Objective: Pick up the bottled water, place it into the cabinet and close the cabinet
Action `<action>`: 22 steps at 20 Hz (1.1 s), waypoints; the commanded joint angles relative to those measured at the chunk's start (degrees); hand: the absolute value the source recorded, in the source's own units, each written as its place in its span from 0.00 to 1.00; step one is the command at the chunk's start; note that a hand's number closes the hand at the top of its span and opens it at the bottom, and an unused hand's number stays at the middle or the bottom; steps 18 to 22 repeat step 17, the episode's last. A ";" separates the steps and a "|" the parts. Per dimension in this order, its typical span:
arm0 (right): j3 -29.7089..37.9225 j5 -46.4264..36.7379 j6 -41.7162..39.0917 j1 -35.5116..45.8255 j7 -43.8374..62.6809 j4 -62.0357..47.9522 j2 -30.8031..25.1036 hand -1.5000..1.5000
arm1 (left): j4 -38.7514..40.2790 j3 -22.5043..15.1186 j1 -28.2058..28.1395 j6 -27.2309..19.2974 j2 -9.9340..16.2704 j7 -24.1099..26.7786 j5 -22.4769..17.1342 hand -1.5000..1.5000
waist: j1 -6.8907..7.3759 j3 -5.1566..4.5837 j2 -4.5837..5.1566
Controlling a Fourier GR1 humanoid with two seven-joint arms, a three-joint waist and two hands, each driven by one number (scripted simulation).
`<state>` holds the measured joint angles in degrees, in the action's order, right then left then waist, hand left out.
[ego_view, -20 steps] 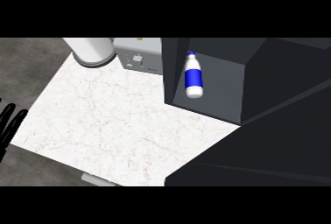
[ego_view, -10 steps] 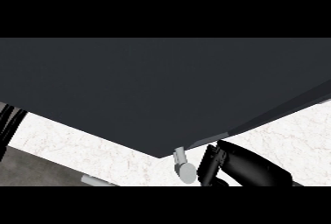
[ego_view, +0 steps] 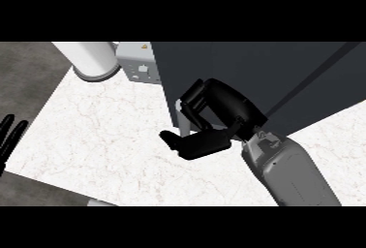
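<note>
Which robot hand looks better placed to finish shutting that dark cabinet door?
The right robot hand. Its fingers are already against the cabinet door, by the grey handle. The left robot hand rests open at the view's left edge, far from the cabinet.

The cabinet (ego_view: 286, 77) blocks the table's (ego_view: 100, 135) right; a white cylinder (ego_view: 89, 58) stands at the back left, with bare marble between.

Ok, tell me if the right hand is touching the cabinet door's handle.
Touching. The head view shows the right hand with fingers curled round the grey handle at the edge of the dark cabinet door, with no gap between them.
</note>
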<state>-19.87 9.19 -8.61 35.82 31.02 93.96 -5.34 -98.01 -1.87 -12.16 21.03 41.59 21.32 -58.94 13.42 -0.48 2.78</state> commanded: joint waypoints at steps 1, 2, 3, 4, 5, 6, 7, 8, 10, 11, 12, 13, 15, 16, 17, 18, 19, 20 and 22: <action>5.64 -3.68 7.31 9.19 -1.47 -10.91 4.55 1.00 | 1.17 1.33 -1.14 1.00 0.29 0.60 -0.44 0.00 | -0.51 0.12 -0.24; 5.50 -4.12 8.66 11.83 -1.15 -13.79 5.11 1.00 | 0.98 0.70 -0.27 0.87 -0.20 0.49 -0.28 0.00 | -1.36 0.12 -0.22; 6.17 -3.70 10.47 14.43 -1.49 -15.22 5.16 1.00 | 1.55 0.21 -1.90 1.30 -1.06 1.29 0.54 0.00 | -1.16 0.10 -0.58; 7.32 -3.90 10.79 15.69 -1.90 -17.48 5.19 1.00 | 1.72 1.00 -1.34 1.51 -0.26 0.80 -0.26 0.00 | -1.43 0.16 -0.31; 7.55 -3.88 12.56 16.80 -1.89 -18.57 5.22 1.00 | 1.55 1.37 -1.89 1.38 -0.54 1.14 -0.61 0.00 | -1.14 0.19 -0.51; 7.77 -3.80 13.17 18.04 -2.47 -19.45 5.24 1.00 | 2.02 1.03 -0.98 1.99 -0.82 1.50 0.04 0.00 | -2.18 0.16 -0.41; 8.03 -3.29 14.31 18.18 -2.33 -21.11 5.26 1.00 | 1.68 2.09 -1.64 1.63 -0.18 1.32 -0.60 0.00 | -1.87 0.26 -0.55; 8.49 -2.87 15.96 18.52 -2.84 -21.38 5.28 1.00 | 1.55 1.78 -1.31 1.85 -0.23 0.92 -1.05 0.00 | -2.20 0.28 -0.46; 9.29 -1.80 18.39 18.35 -3.82 -22.66 5.31 0.00 | 0.73 1.54 -1.73 1.39 -0.87 1.55 -0.23 0.00 | -2.11 0.37 -0.48; 9.80 -1.05 19.03 18.06 -4.48 -23.32 5.33 0.00 | 1.26 1.40 -2.00 1.82 -1.35 1.85 -0.31 0.00 | -2.44 0.35 -0.34; 10.43 0.10 20.10 18.90 -3.81 -23.31 5.34 0.00 | 1.62 1.39 -2.16 1.89 -0.60 1.18 -0.03 0.00 | -2.37 0.35 -0.25; 10.08 0.68 20.15 19.04 -4.46 -24.31 5.34 0.00 | 2.15 2.79 -1.41 1.80 -0.05 1.26 -0.97 0.00 | -2.69 0.36 -0.16; 9.59 1.47 21.67 20.02 -4.99 -25.24 5.34 0.00 | 2.36 2.37 -1.53 1.92 -0.42 1.40 -0.43 0.00 | -2.78 0.33 -0.09; 9.87 2.02 21.60 20.65 -5.48 -25.63 5.34 0.00 | 2.38 2.68 -1.37 1.82 -0.89 2.23 0.05 0.00 | -3.03 0.32 -0.18; 9.53 2.21 22.19 21.38 -5.27 -26.24 5.34 0.00 | 1.73 1.97 -1.75 2.10 -0.81 1.47 -0.33 0.00 | -2.98 0.34 -0.26; 9.53 2.21 22.19 21.38 -5.27 -26.24 5.34 0.00 | 1.73 1.97 -1.75 2.10 -0.81 1.47 -0.33 0.00 | -2.98 0.34 -0.26; 9.53 2.21 22.19 21.38 -5.27 -26.24 5.34 0.00 | 1.73 1.97 -1.75 2.10 -0.81 1.47 -0.33 0.00 | -2.98 0.34 -0.26; 9.53 2.21 22.19 21.38 -5.27 -26.24 5.34 0.00 | 1.73 1.97 -1.75 2.10 -0.81 1.47 -0.33 0.00 | -2.98 0.34 -0.26; 9.53 2.21 22.19 21.38 -5.27 -26.24 5.34 0.00 | 1.73 1.97 -1.75 2.10 -0.81 1.47 -0.33 0.00 | -2.98 0.34 -0.26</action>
